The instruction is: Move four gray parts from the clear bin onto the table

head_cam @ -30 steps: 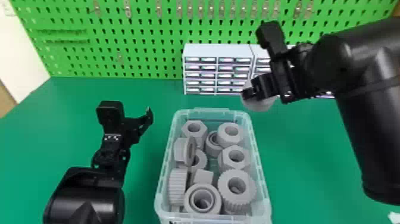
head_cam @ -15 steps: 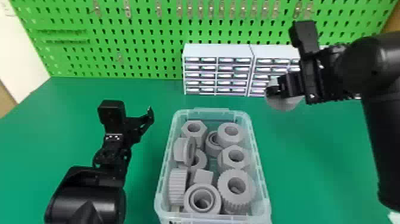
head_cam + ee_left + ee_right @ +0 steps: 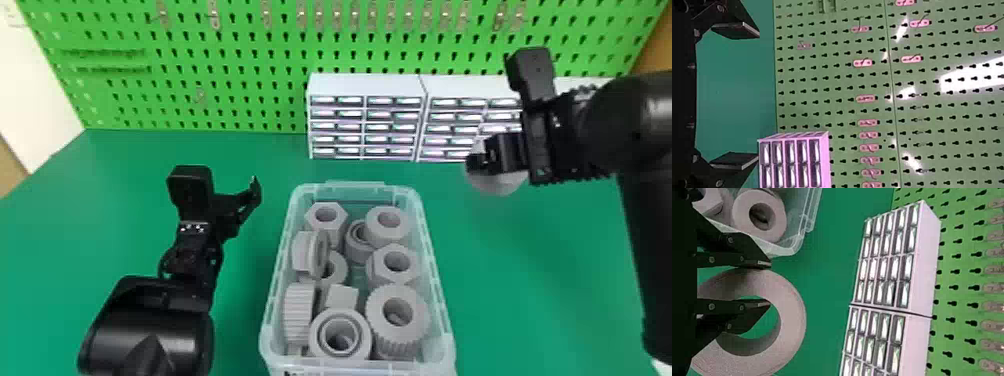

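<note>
1. Beyond the far right corner of the clear bin [image 3: 436,280], the right gripper [image 3: 482,162] pinches the wall of a large gray ring [image 3: 500,185]. One finger lies along the outside and the other reaches into the hole. The ring is held well above the table.

2. To the left of the bin, near its far half, is the left gripper [image 3: 245,202]. Its fingers [image 3: 734,30] stand wide apart, with the green table [image 3: 730,94] visible between them.

3. Inside the bin, at the far end, are a hexagonal nut [image 3: 327,232] on the left and a thick round ring [image 3: 387,237] on the right, with a collar [image 3: 357,252] between and slightly nearer.

4. Midway along the bin, a flanged part [image 3: 302,252] leans over on the left, and a second hexagonal nut [image 3: 395,277] is on the right.

5. At the bin's near end, a ribbed gear [image 3: 298,312] stands on edge at the left. A stepped ring [image 3: 316,335] is in the middle, and a larger gear [image 3: 375,317] at the right.

6. Beyond the bin are white drawer units [image 3: 367,85], and behind them a green pegboard [image 3: 240,90].
</note>
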